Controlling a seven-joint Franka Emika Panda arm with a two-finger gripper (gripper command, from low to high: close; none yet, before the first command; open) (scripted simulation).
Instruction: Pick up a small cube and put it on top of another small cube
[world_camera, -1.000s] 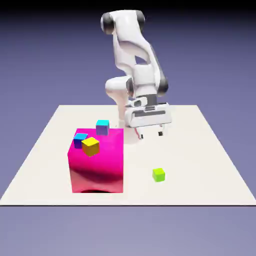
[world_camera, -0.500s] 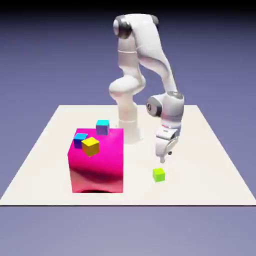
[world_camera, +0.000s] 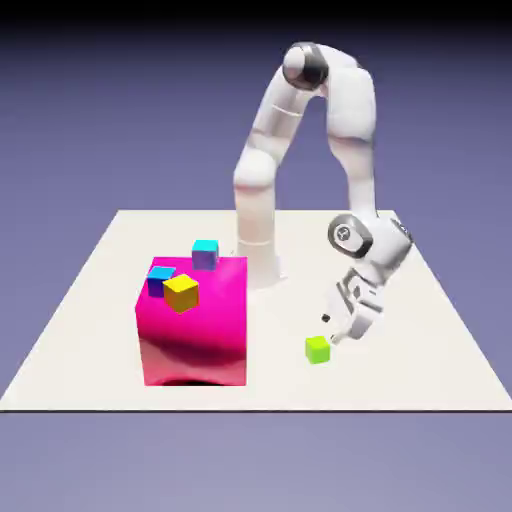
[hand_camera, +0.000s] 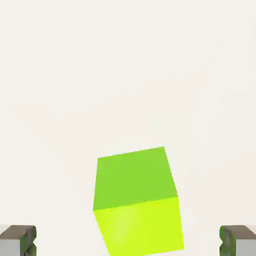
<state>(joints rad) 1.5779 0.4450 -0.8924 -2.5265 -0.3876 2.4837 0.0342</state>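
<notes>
- Lime-green cube (world_camera: 318, 348): rests on the bench (world_camera: 420, 340) toward the exterior view's right, well apart from the big magenta block (world_camera: 195, 325). No contact with the gripper.
- Gripper (world_camera: 333, 332): tilted, positioned just beside and above the lime-green cube on its right in the exterior view. The jaws stand wide apart and hold nothing.
- Hand view: the lime-green cube (hand_camera: 136, 202) sits between the two fingertips (hand_camera: 17, 240), clear space on both sides, slightly right of centre. Its faces are rotated relative to the finger line.
- Step in hand (judged): final approach before the grasp. The lift has not begun.
- Procedure for a clean grasp:
  - Centre the cube between the pads before descending.
  - Rotate the wrist until the pads face two parallel cube sides; a corner grip is likely to twist the cube out.
  - Bring the hand nearer to vertical, so that both pads reach the same height on the cube.
  - Stop the descent short of the bench surface, then close.
- Candidate targets: a yellow cube (world_camera: 181, 293), a blue cube (world_camera: 160, 280) and a purple cube with a cyan top (world_camera: 205, 254) are at the magenta block's top; which one serves as the base cannot be determined.
</notes>
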